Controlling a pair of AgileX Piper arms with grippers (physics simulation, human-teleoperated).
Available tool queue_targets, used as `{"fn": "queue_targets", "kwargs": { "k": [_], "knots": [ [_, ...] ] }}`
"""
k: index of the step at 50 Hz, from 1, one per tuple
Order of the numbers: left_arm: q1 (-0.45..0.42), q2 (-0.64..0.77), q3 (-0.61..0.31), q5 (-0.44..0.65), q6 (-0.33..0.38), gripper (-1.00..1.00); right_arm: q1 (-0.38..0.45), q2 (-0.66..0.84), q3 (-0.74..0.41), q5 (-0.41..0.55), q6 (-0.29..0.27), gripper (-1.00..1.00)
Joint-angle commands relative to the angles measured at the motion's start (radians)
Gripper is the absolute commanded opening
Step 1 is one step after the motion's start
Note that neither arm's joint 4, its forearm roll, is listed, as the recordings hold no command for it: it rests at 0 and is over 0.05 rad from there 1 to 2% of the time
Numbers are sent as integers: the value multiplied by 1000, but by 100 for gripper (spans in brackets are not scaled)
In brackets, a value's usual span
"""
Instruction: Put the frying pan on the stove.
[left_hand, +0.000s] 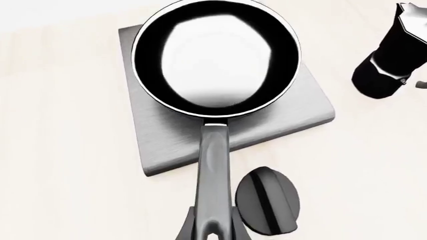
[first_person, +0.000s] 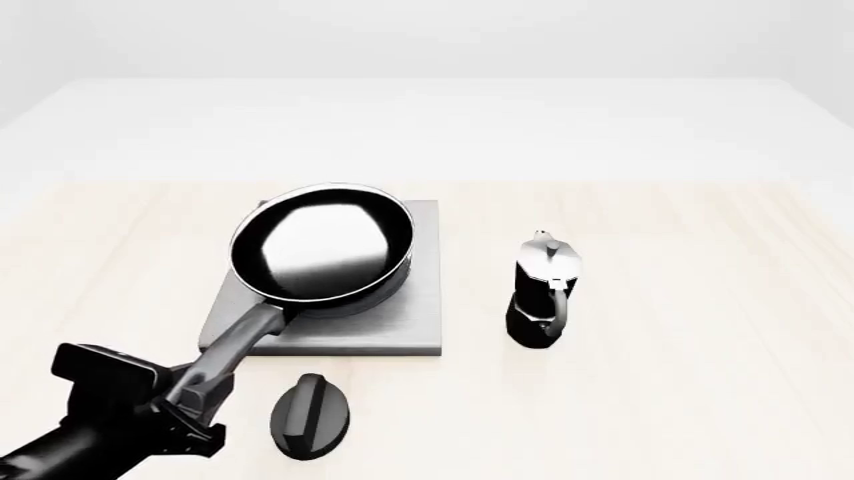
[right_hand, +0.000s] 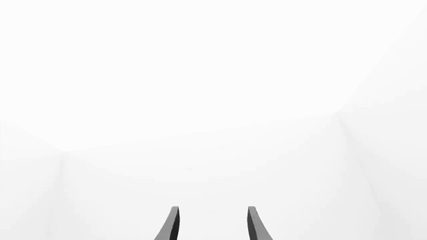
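Observation:
The round black frying pan (first_person: 320, 245) with a glossy inside is over the grey square stove (first_person: 387, 335), covering its burner; I cannot tell whether it rests on the slab or hovers just above it. My left gripper (first_person: 200, 392) is shut on the end of the pan's long dark grey handle (first_person: 247, 335). The left wrist view shows the pan (left_hand: 217, 55), the stove (left_hand: 173, 145) and the left gripper (left_hand: 212, 231) around the handle. My right gripper (right_hand: 210, 225) is open and empty, facing only white background; it is out of the front view.
A silver-and-black moka pot (first_person: 543, 290) stands upright to the right of the stove, also in the left wrist view (left_hand: 390, 60). A small black oval knob-like object (first_person: 312, 415) lies on the table in front of the stove, close beside the handle (left_hand: 268, 200).

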Motion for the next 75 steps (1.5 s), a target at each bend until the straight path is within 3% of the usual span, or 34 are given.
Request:
{"fn": "queue_targets", "kwargs": {
  "k": [1, 50, 64, 65, 75],
  "knots": [
    [1, 16, -22, -38, 8, -100, -1, 0, 0, 0, 0, 100],
    [12, 241, 20, -263, -12, -100, -5, 0, 5, 0, 0, 100],
    [34, 223, 38, -243, -14, -100, -10, 0, 4, 0, 5, 100],
    [35, 221, 39, -241, -14, 100, -11, 0, 4, 0, 6, 100],
    [42, 181, 29, -189, -10, 100, -15, 0, 0, 0, 12, 100]
  ]
}}
